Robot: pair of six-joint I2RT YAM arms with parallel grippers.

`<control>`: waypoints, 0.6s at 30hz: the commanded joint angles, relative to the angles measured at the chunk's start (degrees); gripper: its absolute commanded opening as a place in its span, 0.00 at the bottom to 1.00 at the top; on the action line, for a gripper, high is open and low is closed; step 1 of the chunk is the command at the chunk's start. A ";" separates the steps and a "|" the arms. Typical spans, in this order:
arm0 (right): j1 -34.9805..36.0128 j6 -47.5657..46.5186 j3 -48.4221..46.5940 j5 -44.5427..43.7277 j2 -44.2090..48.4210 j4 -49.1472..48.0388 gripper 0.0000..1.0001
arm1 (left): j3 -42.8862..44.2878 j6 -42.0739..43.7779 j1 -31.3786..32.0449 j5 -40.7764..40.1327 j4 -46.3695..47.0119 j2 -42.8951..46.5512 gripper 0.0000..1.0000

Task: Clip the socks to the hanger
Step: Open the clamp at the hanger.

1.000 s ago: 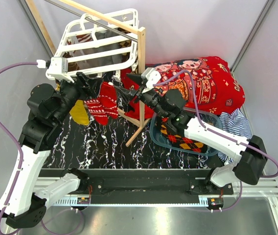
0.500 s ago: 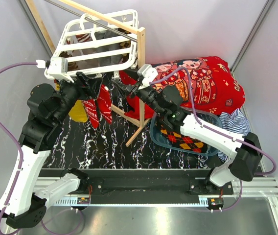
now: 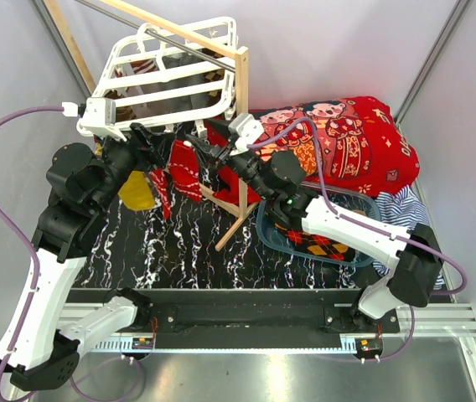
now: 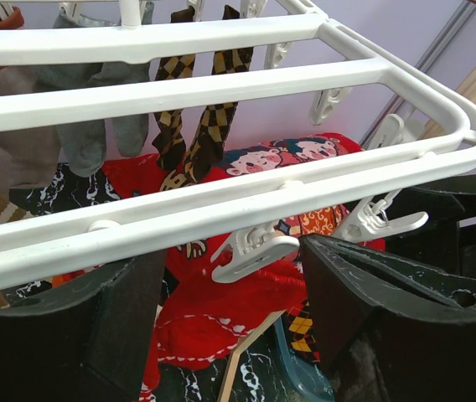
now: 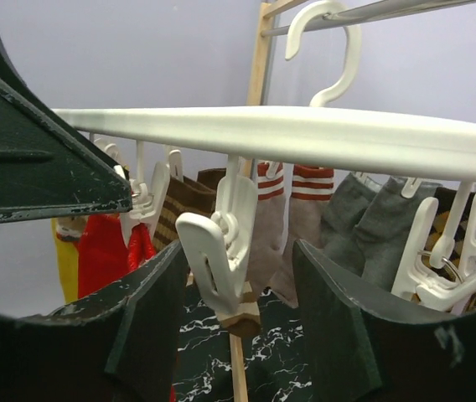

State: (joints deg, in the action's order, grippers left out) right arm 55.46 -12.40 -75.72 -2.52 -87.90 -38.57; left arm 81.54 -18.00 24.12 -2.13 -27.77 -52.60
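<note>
The white hanger [image 3: 171, 75] hangs from the wooden rack at the back left, with several socks clipped under it. A red sock with white marks [image 3: 183, 167] dangles below its front bar; in the right wrist view it [image 5: 104, 251] hangs under a clip. My left gripper [image 3: 154, 141] is open at the front bar, with an empty clip [image 4: 250, 251] between its fingers [image 4: 234, 255]. My right gripper [image 3: 203, 149] is open just right of the red sock, with another clip [image 5: 221, 243] between its fingers [image 5: 240, 251]. A mustard sock [image 3: 137, 191] hangs at the left.
The wooden rack's upright [image 3: 242, 126] and slanted leg [image 3: 238, 222] stand beside my right gripper. A blue basket [image 3: 267, 230] holds argyle socks [image 3: 318, 241]. The red cartoon blanket [image 3: 347, 134] and the blue-white striped cloth [image 3: 406, 209] lie at the right.
My right gripper has moved only slightly at the hanger's front bar. The red sock has swung and turned below the bar. The left arm has stayed put.
</note>
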 commanded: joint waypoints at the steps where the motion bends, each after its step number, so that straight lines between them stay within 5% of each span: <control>1: 1.67 -3.06 -0.22 -7.22 -0.61 -6.69 0.56 | 0.46 -0.19 0.05 -0.42 1.40 0.66 0.69; 18: 2.46 -1.22 4.44 -10.05 1.76 -5.91 0.33 | 0.73 0.33 -0.04 -1.56 0.96 -0.57 0.69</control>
State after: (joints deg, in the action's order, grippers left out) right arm 57.39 -14.94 -72.73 -11.55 -88.60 -44.53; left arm 81.54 -17.98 24.12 -2.20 -27.77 -52.62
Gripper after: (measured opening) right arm 0.328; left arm 0.689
